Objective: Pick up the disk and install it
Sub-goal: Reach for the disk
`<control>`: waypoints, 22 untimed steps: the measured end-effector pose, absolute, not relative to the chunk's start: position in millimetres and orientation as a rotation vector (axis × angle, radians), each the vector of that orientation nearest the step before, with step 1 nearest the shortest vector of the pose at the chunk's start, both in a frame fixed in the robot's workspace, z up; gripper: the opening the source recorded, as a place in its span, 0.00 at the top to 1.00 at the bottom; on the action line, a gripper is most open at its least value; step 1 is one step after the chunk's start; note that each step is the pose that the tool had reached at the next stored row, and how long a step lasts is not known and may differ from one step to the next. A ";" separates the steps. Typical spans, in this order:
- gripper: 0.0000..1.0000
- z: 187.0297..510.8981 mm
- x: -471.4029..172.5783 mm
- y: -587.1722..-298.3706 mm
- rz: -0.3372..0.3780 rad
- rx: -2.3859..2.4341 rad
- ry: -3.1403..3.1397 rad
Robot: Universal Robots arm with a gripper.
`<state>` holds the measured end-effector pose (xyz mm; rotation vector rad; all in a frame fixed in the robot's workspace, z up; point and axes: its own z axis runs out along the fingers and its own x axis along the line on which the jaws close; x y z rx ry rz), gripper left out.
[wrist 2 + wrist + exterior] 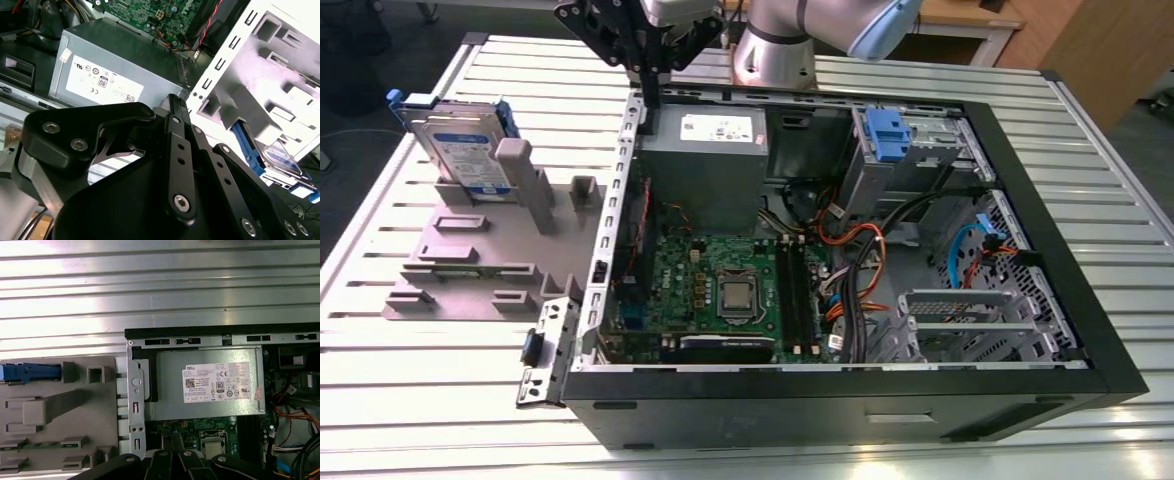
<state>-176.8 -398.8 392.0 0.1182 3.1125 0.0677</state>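
The pick-up step is in hand, and by the look of things it is not yet begun. The gripper is hanging over the rear wall of the open computer case. Its fingers are looking pressed together and are pinching nothing. Directly beneath the fingers, the grey power supply is lying inside the case, with the green motherboard just beyond it.

The disk is standing on edge in a grey holder on the desk. It is well apart from the fingers, outside the case and off toward the exterior view's left. Its labelled face is showing, and the blue bracket is running along its edge. In the first wrist view that blue edge is sitting beside the holder's posts, with the case wall lying between it and the fingers. In the second wrist view the disk is leaning in its slot, far out past the fingertips.

As I am judging it, the grasp is calling for three things:
- The fingers need to spread.
- They need to cross the case wall until they are above the disk's thin upper edge.
- They need to turn so that one finger is descending along each flat face.

The holder's tall post is standing just beside the disk and is leaving little room on that side, so the approach is wanting care.

The installing is looking wholly ahead. Another blue-tabbed drive is sitting in its bay on the opposite side of the fingers from the disk.
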 end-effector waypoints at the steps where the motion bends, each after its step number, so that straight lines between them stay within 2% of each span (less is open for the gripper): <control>1: 0.89 392.1 -177.6 -398.8 0.067 0.118 3.113; 22: 0.89 392.0 -186.6 -398.7 0.068 0.118 3.112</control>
